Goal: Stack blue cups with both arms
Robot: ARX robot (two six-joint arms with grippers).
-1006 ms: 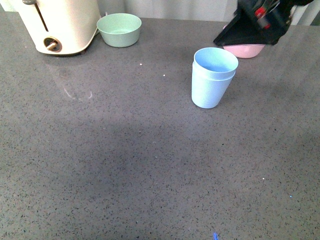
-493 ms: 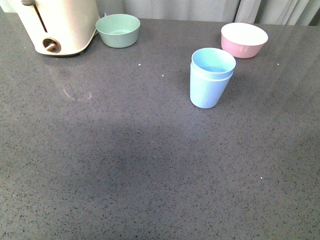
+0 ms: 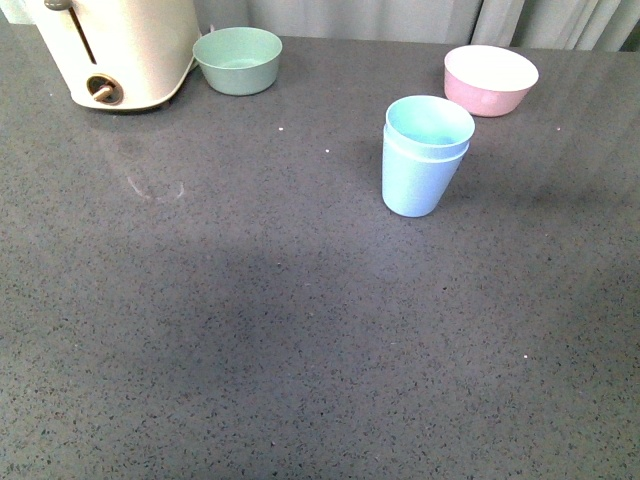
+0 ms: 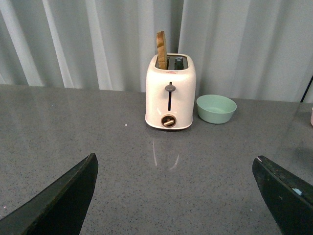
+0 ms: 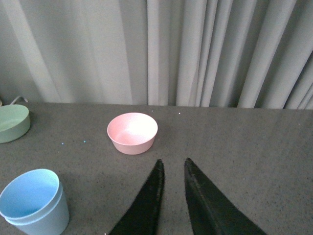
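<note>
The two blue cups are sitting nested, one inside the other, upright on the speckled dark grey bench, right of centre in the front view. They are tapered, handleless and matte, and the inner cup's rim is showing just above the outer one's. A rounded pink bowl with a pale inside is standing behind them to the right, apart from them. A pale green bowl is sitting at the back left, just beside a glossy cream toaster with a slice of bread poking up from one slot. Pleated light curtains are hanging behind the bench.

The left hand is gaping wide with nothing between its black fingers. The right hand is nearly closed, a narrow gap between its pointed fingers, holding nothing, above the bench near the pink bowl.
</note>
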